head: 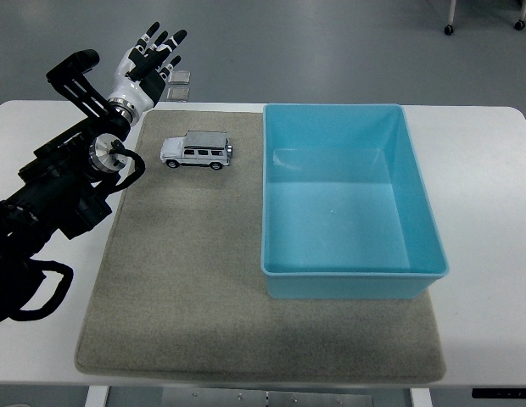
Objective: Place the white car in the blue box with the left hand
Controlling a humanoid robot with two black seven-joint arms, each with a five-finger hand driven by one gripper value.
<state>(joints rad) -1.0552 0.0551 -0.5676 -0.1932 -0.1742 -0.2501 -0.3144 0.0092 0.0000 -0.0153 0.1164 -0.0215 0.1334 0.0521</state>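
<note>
Hovering past the grey mat's [246, 339] far-left corner, your left hand [148, 61] spreads its fingers — empty, clear of the small white toy car [197, 152].

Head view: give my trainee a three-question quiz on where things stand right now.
1. True or false: the white car already lies inside the blue box.
2. The left robot hand is: A) closed on the car, B) open above the mat's far left corner, C) inside the box.
3. What do both the car and the box rest on?

Key:
1. False; the car sits left of the box, which holds nothing.
2. B
3. The grey mat on the white table.
</note>
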